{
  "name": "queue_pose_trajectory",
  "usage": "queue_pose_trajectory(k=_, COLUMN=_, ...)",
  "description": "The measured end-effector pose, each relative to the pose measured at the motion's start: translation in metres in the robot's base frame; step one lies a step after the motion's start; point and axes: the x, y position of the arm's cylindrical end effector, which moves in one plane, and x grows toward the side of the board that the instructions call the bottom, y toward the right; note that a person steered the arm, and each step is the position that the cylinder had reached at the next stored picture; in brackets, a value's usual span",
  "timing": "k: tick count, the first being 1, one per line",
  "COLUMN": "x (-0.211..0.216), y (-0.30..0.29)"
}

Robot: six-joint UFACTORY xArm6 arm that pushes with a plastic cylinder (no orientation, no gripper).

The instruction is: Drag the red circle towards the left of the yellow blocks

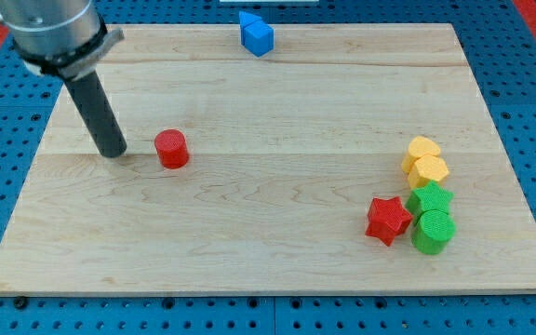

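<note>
One red circle (171, 149) at board (249, 251) left-centre, my tip (113, 152) near its left, apart. Two yellow blocks (424, 161) far right, touching; green blocks (431, 219), red star (388, 220) below. Blue block (256, 34) top edge. No fingers: plain rod.

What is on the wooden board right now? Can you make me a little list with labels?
my tip: just to the view's left of the red circle, small gap
red circle: left part of the board
yellow blocks: two, touching, at the view's right
green blocks: two, below the yellow ones
red star: beside the green blocks
blue block: top edge
</note>
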Motion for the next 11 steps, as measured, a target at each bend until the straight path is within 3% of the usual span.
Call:
queue_pose_trajectory(k=2, x=0.009, y=0.167)
queue_pose_trajectory(k=3, x=0.009, y=0.207)
queue_pose_trajectory(k=4, x=0.005, y=0.187)
queue_pose_trajectory(k=5, x=-0.012, y=0.103)
queue_pose_trajectory(k=6, x=0.049, y=0.133)
queue_pose_trajectory(k=7, x=0.063, y=0.219)
queue_pose_trajectory(k=9, x=0.022, y=0.184)
queue_pose_trajectory(k=10, x=0.004, y=0.230)
queue_pose_trajectory(k=11, x=0.015, y=0.269)
